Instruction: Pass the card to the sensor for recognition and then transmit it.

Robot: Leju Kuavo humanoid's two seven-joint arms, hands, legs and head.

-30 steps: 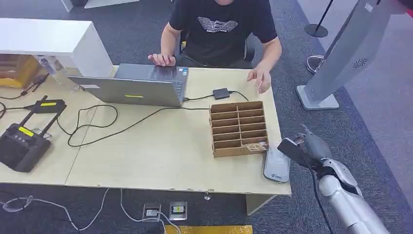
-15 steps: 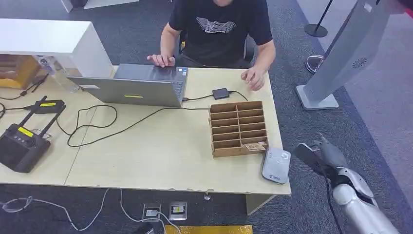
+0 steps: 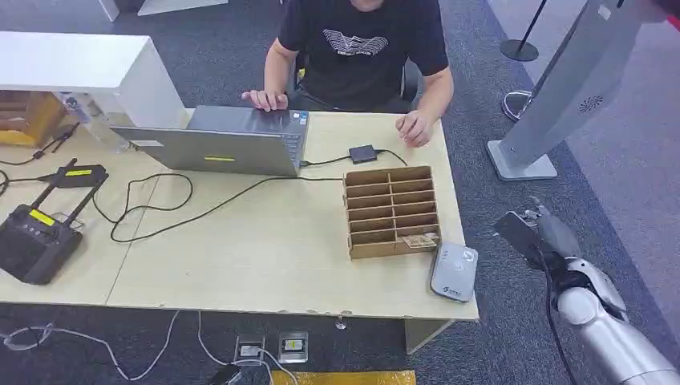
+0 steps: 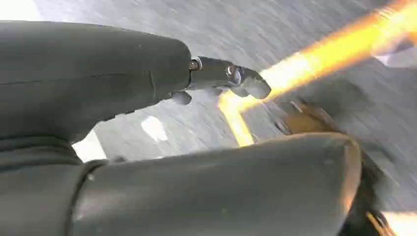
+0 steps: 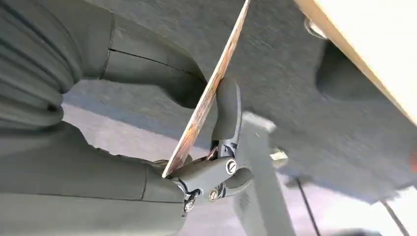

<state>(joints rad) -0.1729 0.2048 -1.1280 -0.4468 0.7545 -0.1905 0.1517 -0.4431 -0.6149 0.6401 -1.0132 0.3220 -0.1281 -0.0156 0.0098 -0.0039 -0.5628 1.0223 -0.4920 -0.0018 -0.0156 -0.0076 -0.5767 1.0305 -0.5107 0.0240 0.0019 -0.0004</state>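
Right hand [image 3: 545, 241] pinches the card [image 3: 517, 231]; left hand [image 4: 211, 78] holds nothing.

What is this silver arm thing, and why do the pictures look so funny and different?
The silver arm belongs to a walking robot. The big picture is what it sees from up high, looking down at a table. On the table are a laptop, a wooden box with slots, a grey card sensor, a black radio-like box and cables. A person sits behind it.

The other two pictures come from small cameras at the robot's wrists, so they look tilted. The right hand pinches a thin card, off to the side of the table. The left hand hangs near the floor, and that picture is blurry.
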